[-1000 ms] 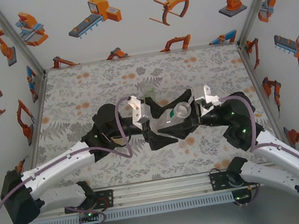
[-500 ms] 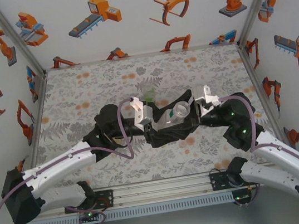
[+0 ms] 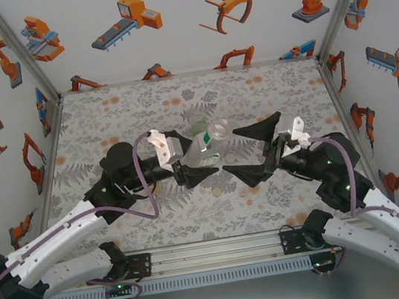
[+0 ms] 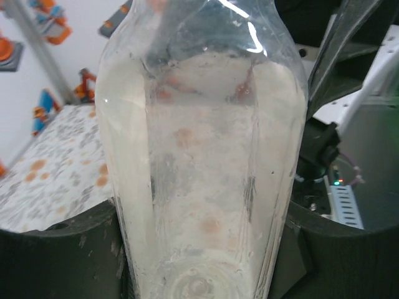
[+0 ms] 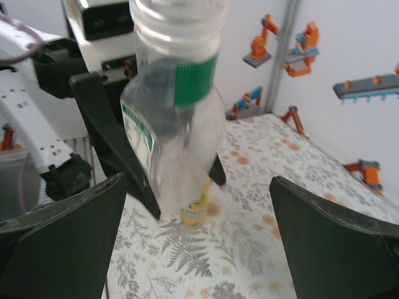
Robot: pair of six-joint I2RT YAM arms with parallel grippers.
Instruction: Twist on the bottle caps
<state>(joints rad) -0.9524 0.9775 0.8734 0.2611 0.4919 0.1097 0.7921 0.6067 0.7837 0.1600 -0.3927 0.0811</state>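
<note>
Printed robot cartoons dot the white walls (image 3: 185, 54) around a fern-patterned mat (image 3: 104, 115). The left claw (image 3: 195, 155) is pressed together on a clear bottle (image 3: 205, 143). Its fingers (image 4: 62, 249) clamp the lower body from both sides, with the base nearest the wrist and the neck pointing away from it, toward the other arm. The threaded mouth is bare (no cap on it yet). On the mat, just to the near side of this claw's tips, lies a yellowish cap (image 3: 217, 190), touched by nothing. The right claw (image 3: 230, 150) stands spread wide and pinches nothing; the bottle's neck sits just in front of its opening, apart from both fingers.

As I judge it, the bottle is thin-walled, light and seemingly empty, so it would dent or slip under a hard squeeze. A hold low on the body, as it has now, looks right, since it leaves the threads free. The cap is small and stiff, and is best taken by its rim from above.
</note>
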